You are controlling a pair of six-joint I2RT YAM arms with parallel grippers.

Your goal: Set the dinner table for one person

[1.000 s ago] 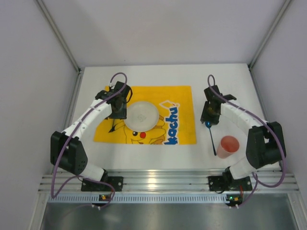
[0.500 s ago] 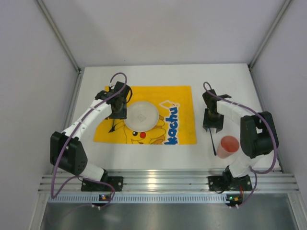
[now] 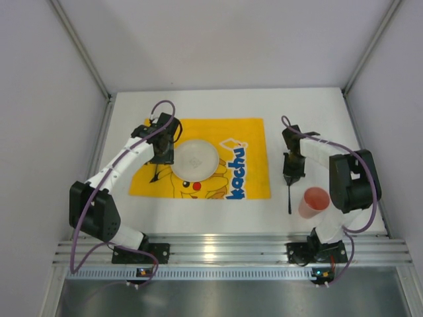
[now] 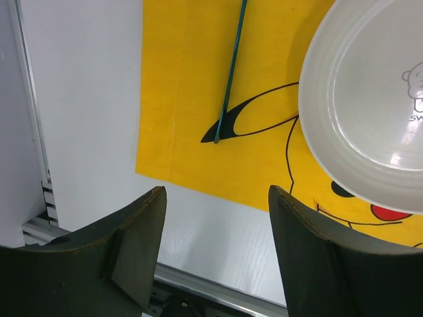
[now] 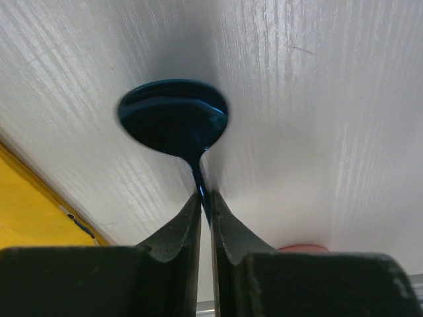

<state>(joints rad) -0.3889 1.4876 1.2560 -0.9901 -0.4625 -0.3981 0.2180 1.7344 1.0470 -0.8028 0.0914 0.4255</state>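
Note:
The white dinner table [image 3: 198,105] carries a yellow Pikachu cloth [image 3: 248,135] with a white plate [image 3: 195,158] on it. A thin teal utensil [image 3: 155,174] lies on the cloth left of the plate and also shows in the left wrist view [image 4: 231,72]. My left gripper [image 3: 160,156] hovers open and empty over the cloth's left part [image 4: 215,191]. My right gripper [image 3: 293,169] is shut on the neck of a dark blue spoon [image 5: 173,115], right of the cloth [image 5: 205,195]. The spoon's handle [image 3: 289,201] points toward the near edge.
A pink cup [image 3: 314,201] stands just right of the spoon's handle and shows in the right wrist view [image 5: 301,249]. The ribbed aluminium rail [image 3: 211,247] runs along the near edge. Grey walls enclose the table on three sides.
My right gripper has moved toward the near edge and turned with the spoon. The handle's end has swung left, away from the cup. The left arm has not moved.

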